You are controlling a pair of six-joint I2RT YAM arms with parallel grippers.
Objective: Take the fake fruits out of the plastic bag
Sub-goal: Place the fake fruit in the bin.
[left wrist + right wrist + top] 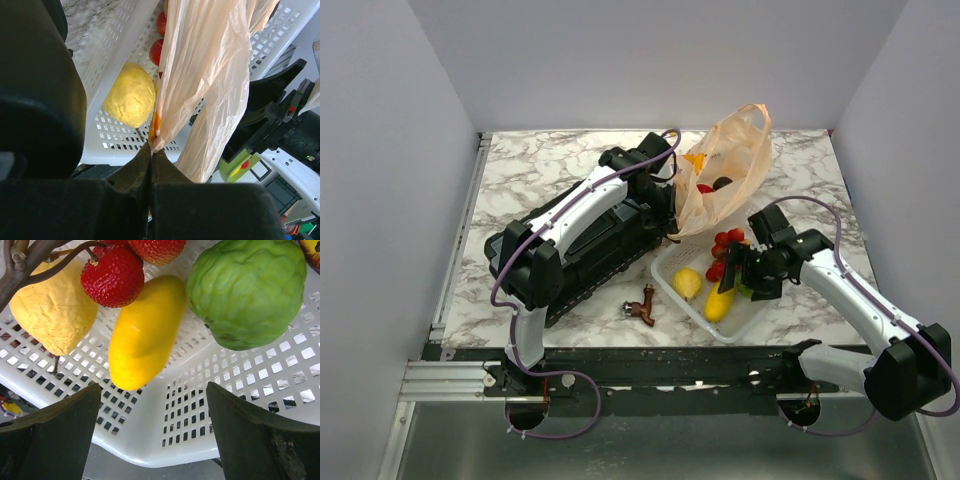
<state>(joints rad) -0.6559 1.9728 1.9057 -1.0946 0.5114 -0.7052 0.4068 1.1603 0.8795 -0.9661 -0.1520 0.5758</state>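
revealing lime (247, 292) clearly, right wrist only

Tan bag (725, 175), white basket (663, 268), yellow lemon (688, 283), green lime (247, 290).

1 basket (165, 440) w/ 1 lemon (52, 310), 1 yellow mango (142, 332), 1 green lime (247, 292), 1 berry cluster (117, 272). 1 bag (735, 150), 3 pcs showing inside (1 dark fruit (722, 183), 1 red fruit (705, 188), 1 orange fruit (695, 160)). 1 brown tap (642, 305) on worktop (550, 170).

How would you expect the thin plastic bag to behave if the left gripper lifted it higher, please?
Probably floppy: the plastic bag hangs in loose creases where the left gripper pinches it. Likely light itself, as the film looks thin and translucent. It may sag and swing, since fruits show inside it.
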